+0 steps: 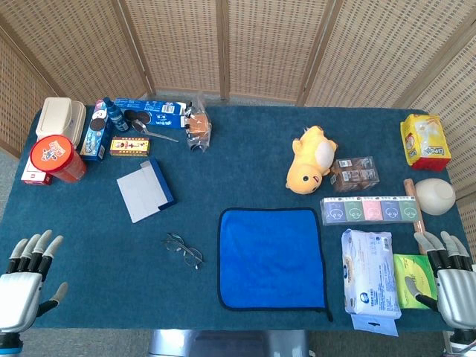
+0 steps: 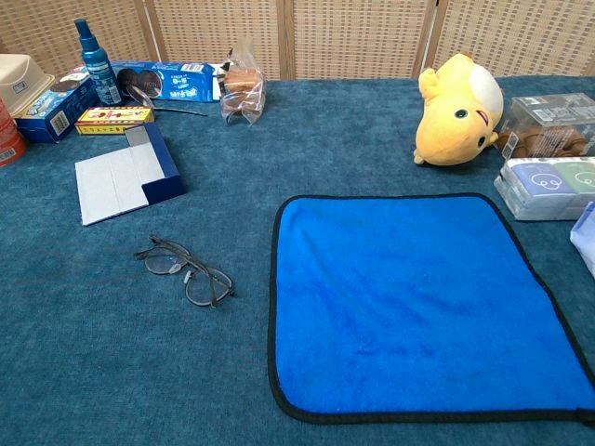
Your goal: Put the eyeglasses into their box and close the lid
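Left hand at the near-left table corner, fingers spread wide, holding nothing. Right hand at the near-right corner, fingers likewise apart and empty, just beside a green packet and a wet-wipes pack. Blue cloth lies flat, near centre. Eyeglasses rest on the table just left of the cloth, arms folded. Farther left, the eyeglass box lies open, pale lid flap spread flat, well apart from both hands. Yellow plush toy just beyond the cloth. Snack boxes and a blue bottle cluster far left.
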